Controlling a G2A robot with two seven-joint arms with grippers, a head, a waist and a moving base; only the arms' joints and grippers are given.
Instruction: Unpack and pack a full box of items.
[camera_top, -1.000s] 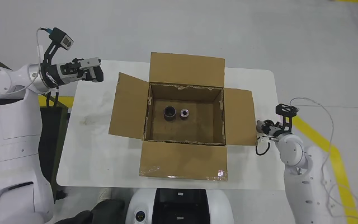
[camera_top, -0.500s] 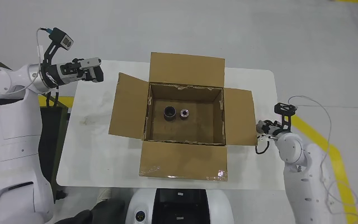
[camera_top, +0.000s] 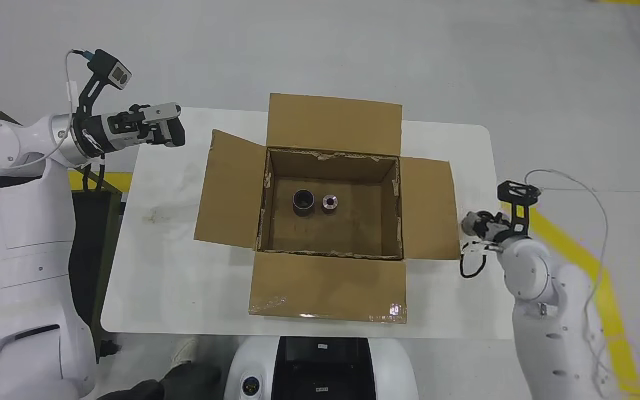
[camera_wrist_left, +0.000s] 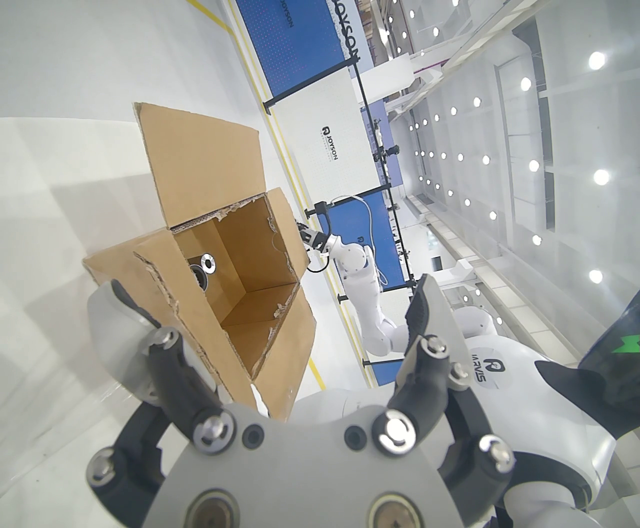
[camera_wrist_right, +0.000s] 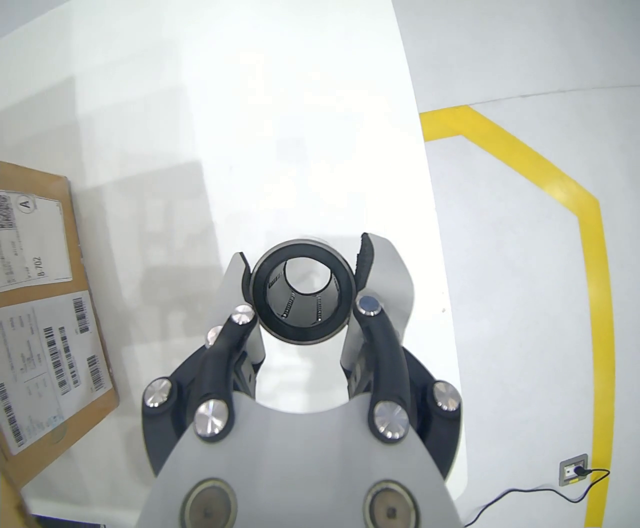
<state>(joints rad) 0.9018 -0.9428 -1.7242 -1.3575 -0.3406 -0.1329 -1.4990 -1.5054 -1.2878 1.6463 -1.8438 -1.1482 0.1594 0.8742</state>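
**Open cardboard box (camera_top: 335, 122) at the centre of the table (camera_top: 160, 270); one arm loaded, one empty.**
The right gripper (camera_wrist_right: 303, 257), at 3 o'clock of the box just beyond its side flap, clamps a black cylindrical sleeve (camera_wrist_right: 302, 334) between both fingers. The left gripper (camera_top: 172, 126), at 10 o'clock, has its fingers spread and holds nothing. On the box floor, toward 9 o'clock, a dark ring (camera_top: 303, 202) and a silver piece (camera_top: 331, 203) lie side by side.

top view: high overhead, facing straight down, whole table (camera_top: 160, 260) and open cardboard box (camera_top: 334, 122) in frame | left wrist view: at the table's far-left corner, facing sideways into the box | right wrist view: close above the right edge, facing down | shared: the box
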